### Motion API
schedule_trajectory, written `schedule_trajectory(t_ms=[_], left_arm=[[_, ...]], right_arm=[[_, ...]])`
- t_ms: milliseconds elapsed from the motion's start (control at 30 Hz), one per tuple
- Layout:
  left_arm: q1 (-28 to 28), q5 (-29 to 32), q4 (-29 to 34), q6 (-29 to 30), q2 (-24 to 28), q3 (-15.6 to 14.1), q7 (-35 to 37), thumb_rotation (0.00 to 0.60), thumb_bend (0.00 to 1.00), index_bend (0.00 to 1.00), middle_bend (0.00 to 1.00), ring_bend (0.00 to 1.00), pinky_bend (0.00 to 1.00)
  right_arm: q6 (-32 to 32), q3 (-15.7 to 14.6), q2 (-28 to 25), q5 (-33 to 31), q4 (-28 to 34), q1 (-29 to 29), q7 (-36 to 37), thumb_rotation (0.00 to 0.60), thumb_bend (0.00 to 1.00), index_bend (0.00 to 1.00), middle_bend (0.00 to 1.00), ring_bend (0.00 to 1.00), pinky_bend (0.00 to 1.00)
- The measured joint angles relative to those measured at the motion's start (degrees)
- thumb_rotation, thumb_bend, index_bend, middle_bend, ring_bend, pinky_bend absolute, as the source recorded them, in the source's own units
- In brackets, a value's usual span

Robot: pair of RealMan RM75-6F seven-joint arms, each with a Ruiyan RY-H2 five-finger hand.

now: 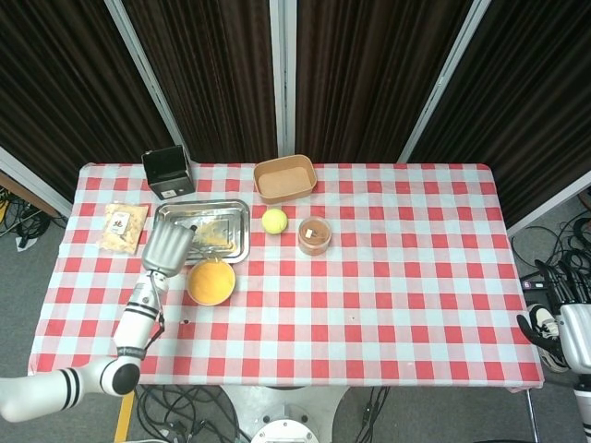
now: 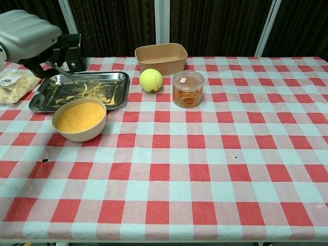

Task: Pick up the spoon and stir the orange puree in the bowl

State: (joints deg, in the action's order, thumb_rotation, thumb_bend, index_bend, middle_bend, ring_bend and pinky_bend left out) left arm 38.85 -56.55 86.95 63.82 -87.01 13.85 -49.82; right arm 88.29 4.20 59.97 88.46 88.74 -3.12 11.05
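**Spoon over the tray, away from the bowl**

Left hand (image 2: 25, 36) gripping the spoon (image 2: 69, 76), tip down over the metal tray (image 2: 115, 95). Bowl (image 2: 79, 120) of orange puree (image 2: 79, 115) just in front of the tray on the surface. Right hand (image 1: 565, 337) at the far edge, open and empty. Best lowered gently and kept level to avoid drips or clatter.

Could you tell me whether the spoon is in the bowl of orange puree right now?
Out. The left hand holds the spoon over the metal tray, behind the bowl, whose puree surface shows no utensil.
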Motion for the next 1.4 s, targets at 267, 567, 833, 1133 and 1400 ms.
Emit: schedule_trajectory(t_ms=[267, 567, 833, 1133, 1400], left_arm=[[3.78, 14.56, -9.02, -13.99, -0.19, 4.63, 11.57, 0.600, 0.44, 0.62, 0.94, 0.93, 0.98], [8.18, 24.06, -19.44, -21.04, -2.65, 4.25, 15.88, 0.600, 0.43, 0.47, 0.91, 0.91, 0.98], [8.74, 25.50, -18.13, -20.86, -1.47, 2.76, 18.68, 0.600, 0.43, 0.33, 0.77, 0.76, 0.95], [0.52, 13.77, -8.20, -5.99, 5.77, 1.39, 26.78, 0.600, 0.26, 0.33, 0.46, 0.38, 0.42], [-10.88, -5.15, -2.15, 6.51, 12.71, -5.35, 36.75, 0.600, 0.15, 0.33, 0.32, 0.25, 0.25]], right_arm=[[-0.34, -0.05, 0.05, -0.33, -0.14, -0.01, 0.15, 0.600, 0.24, 0.00, 0.14, 0.00, 0.08], [-0.57, -0.05, 0.13, -0.53, -0.31, -0.04, 0.25, 0.600, 0.24, 0.00, 0.14, 0.00, 0.08], [-0.66, 0.02, -0.09, -0.61, -0.36, -0.09, 0.26, 0.600, 0.24, 0.00, 0.14, 0.00, 0.08], [-1.98, -0.20, -0.91, -0.62, -0.67, -0.58, 1.67, 0.600, 0.24, 0.00, 0.13, 0.00, 0.08], [-2.41, -0.81, 0.20, 0.99, -1.83, -1.18, 3.41, 0.600, 0.24, 0.00, 0.10, 0.00, 0.07]])
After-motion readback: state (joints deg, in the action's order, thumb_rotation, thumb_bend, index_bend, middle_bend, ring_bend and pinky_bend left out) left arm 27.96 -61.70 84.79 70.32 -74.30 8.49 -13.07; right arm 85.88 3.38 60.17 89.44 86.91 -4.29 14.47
